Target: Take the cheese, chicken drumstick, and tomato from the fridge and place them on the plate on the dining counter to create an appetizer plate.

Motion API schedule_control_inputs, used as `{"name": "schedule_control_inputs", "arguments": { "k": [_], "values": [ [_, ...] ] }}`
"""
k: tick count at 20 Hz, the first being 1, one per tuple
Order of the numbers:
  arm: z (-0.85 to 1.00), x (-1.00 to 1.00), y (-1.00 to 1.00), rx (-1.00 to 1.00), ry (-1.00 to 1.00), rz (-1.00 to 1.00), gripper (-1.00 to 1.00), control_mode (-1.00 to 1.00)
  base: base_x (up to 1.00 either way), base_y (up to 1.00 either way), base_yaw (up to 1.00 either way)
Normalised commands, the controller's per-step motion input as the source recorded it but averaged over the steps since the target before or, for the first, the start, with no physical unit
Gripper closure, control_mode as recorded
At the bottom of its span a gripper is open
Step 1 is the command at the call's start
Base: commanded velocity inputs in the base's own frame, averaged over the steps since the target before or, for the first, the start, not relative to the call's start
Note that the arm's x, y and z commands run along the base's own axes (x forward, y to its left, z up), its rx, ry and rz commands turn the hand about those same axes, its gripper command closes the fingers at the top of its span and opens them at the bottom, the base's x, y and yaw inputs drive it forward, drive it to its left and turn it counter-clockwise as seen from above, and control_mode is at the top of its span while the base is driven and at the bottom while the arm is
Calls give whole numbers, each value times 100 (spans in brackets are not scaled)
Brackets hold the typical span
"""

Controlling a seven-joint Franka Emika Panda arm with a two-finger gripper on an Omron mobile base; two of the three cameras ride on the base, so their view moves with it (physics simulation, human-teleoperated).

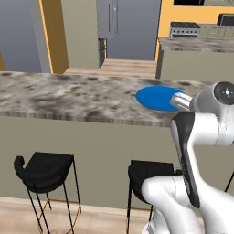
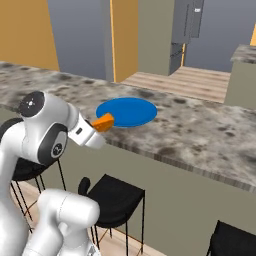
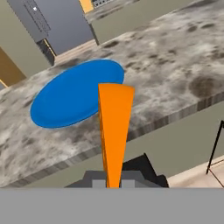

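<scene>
Black stools (image 1: 45,167) stand nearest the camera along the olive-beige base of the dining counter (image 1: 68,98), where the white arm rises with its fingers (image 3: 113,179) pinched shut on the cheese (image 3: 113,127), an orange wedge. In the hand view the wedge runs lengthwise straight out from the fingers, narrow end clamped, broad end pointing forward. In the right base view the cheese (image 2: 104,121) hangs at the near edge of the counter, just short of the plate (image 2: 127,111), a flat bright blue disc lying on the mottled marble top. The plate carries nothing yet.

The move ahead turns on one relation: the plate lies directly beyond the wedge's broad end, a little to the left as the hand camera sees it, so a short forward reach along the wedge's own long axis, then a lowering, would likely bring the cheese over the blue surface. Whether the wedge already overlaps the plate's rim cannot be told for certain.

Beyond the counter a wooden floor leads to the tall dark grey fridge (image 1: 109,23) with its vertical bar handle, well apart from the arm. The chicken drumstick and tomato are presumably yet to be fetched.
</scene>
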Motion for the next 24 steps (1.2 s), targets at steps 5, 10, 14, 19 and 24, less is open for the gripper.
{"name": "schedule_control_inputs", "arguments": {
  "k": [5,10,14,19,24],
  "values": [
    [21,30,0,5,14,-2,100,-100,0,0,0],
    [3,65,-8,18,17,0,100,-100,0,0,0],
    [0,72,-18,21,17,0,100,-100,0,0,0],
    [-1,91,-19,16,14,0,100,-100,0,0,0],
    [-24,86,-5,1,8,0,100,-100,0,0,0]
  ]
}}
